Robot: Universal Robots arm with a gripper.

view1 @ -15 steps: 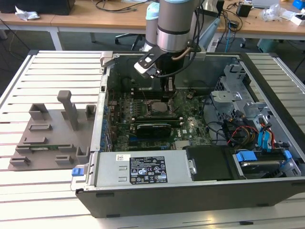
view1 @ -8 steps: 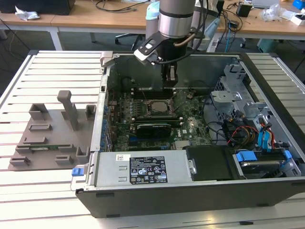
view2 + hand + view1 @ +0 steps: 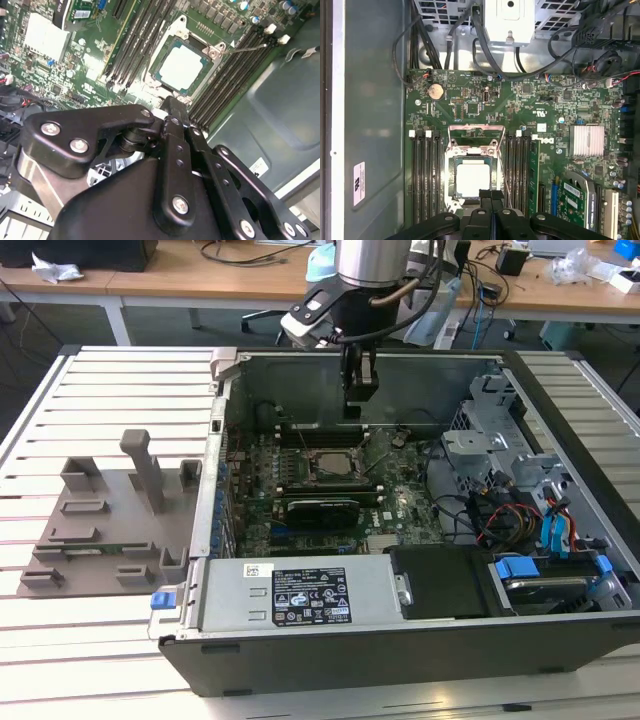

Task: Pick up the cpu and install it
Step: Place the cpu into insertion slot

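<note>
1. Exterior view – the arm reaches down into an open computer case (image 3: 400,640) that lies on a slatted table (image 3: 100,390). The gripper (image 3: 360,405) hangs above the green motherboard (image 3: 300,510), just over the socket (image 3: 335,468) near the board's middle. A grey holder plate (image 3: 120,520) with upright posts sits on the table at the exterior view's left, well apart from the gripper.
2. Second wrist view – the cpu (image 3: 182,65) lies flat in the socket, its pale top facing up, with rows of memory slots (image 3: 140,40) on either side. The black gripper (image 3: 172,104) is above and just beside it; the fingertips are pressed together and pinch nothing.
3. First wrist view – the cpu (image 3: 472,179) sits square in the socket, and the socket's metal frame (image 3: 472,135) lies flipped back beside it. The gripper (image 3: 491,192) shows at the chip's edge, fingers together and empty. A coin battery (image 3: 436,90) and a ribbed silver cooler (image 3: 588,140) sit elsewhere on the board.
</note>
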